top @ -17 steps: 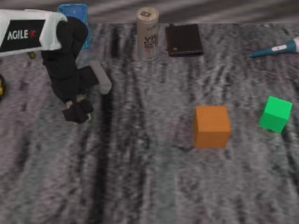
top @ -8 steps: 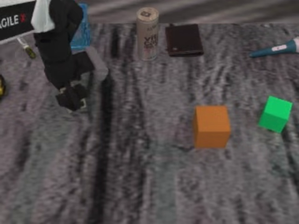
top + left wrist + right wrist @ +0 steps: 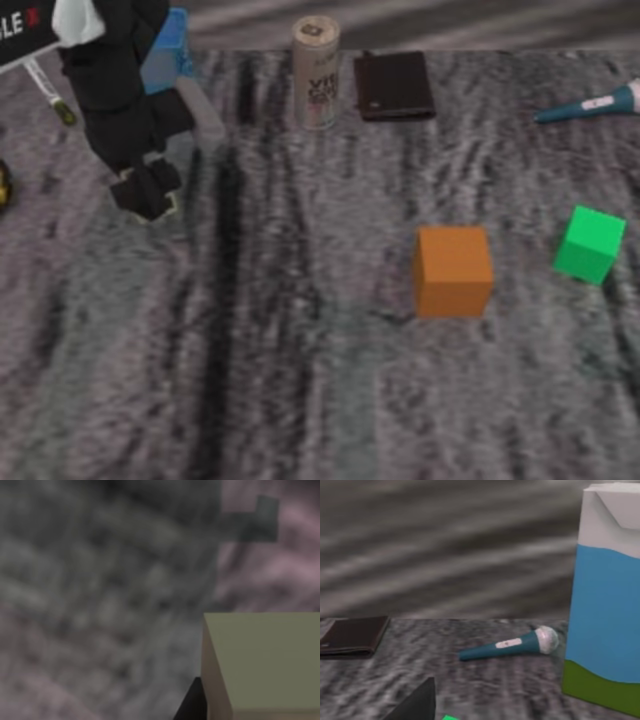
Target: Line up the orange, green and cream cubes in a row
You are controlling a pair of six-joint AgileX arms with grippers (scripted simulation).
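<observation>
At table's left rear, left gripper [image 3: 146, 190] clamped on cream cube [image 3: 262, 665]; orange cube [image 3: 453, 271], green cube [image 3: 589, 244] unaligned.

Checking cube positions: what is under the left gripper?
The left gripper covers that spot from above. The left wrist view shows the cream cube close below it; whether it is gripped cannot be seen.

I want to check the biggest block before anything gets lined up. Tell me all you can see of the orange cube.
The orange cube is a plain, matte solid block with sharp edges, sitting flat on the grey table right of centre. Nothing touches it: the green cube stands apart to its right, and the left tool is far off to its left.
</observation>
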